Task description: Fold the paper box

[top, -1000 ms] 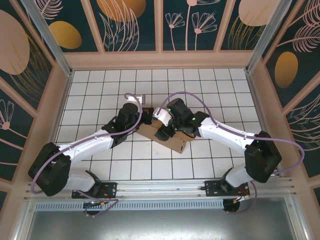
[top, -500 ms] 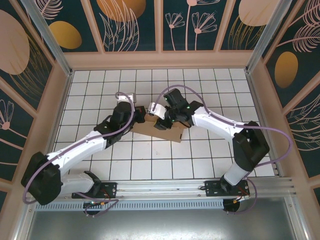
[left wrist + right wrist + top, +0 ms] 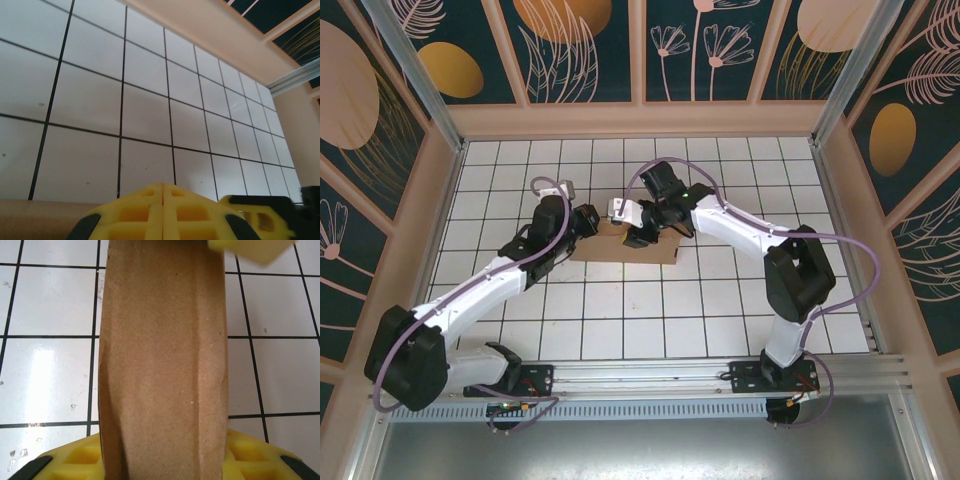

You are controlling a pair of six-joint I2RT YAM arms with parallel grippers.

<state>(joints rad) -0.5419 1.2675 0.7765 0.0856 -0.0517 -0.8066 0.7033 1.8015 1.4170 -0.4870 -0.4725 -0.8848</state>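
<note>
The paper box [image 3: 655, 253] is a slim brown cardboard mailer lying on the white tiled table, its long side running left to right. My right gripper [image 3: 638, 237] comes down onto the box's middle. In the right wrist view the box [image 3: 162, 365] runs up between the two yellow fingers [image 3: 249, 452], and the right gripper [image 3: 162, 462] is shut across its width. My left gripper [image 3: 593, 223] is at the box's left end. Its yellow fingers [image 3: 150, 210] are pressed together with nothing between them, above a strip of the cardboard [image 3: 40, 207].
White tiles with black grid lines cover the table [image 3: 520, 330]. Beige walls [image 3: 640, 120] ring it on the far side and on both flanks. The left gripper's yellow tip [image 3: 250, 250] shows at the far end of the box in the right wrist view.
Both arms have swung toward the far left, taking the box along. The box has turned from a slant to nearly level across the view. The right gripper's jaws have narrowed onto the box.
</note>
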